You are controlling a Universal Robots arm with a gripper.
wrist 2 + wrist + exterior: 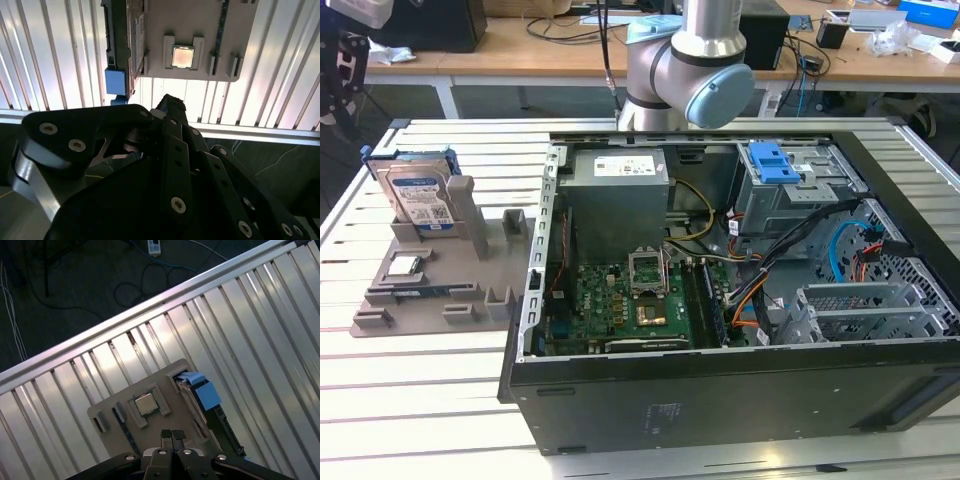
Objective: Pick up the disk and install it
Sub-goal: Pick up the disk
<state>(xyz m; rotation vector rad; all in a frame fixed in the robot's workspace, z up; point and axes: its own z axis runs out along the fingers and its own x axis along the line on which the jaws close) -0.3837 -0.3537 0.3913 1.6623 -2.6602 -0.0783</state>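
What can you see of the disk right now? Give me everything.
The disk is a flat silver metal rectangle with a white-and-blue label on its face and blue plastic rails along its edges. It stands on edge in a slot of the grey holder, which sits on the slatted table to the exterior view's left of the open computer case. The holder alone touches it. The shut claw hangs above, apart from it.

Bright light is washing the table, at nine o'clock from the shadowed computer case; glare is streaking its slats in both wrist views, leaving the gripper dark.
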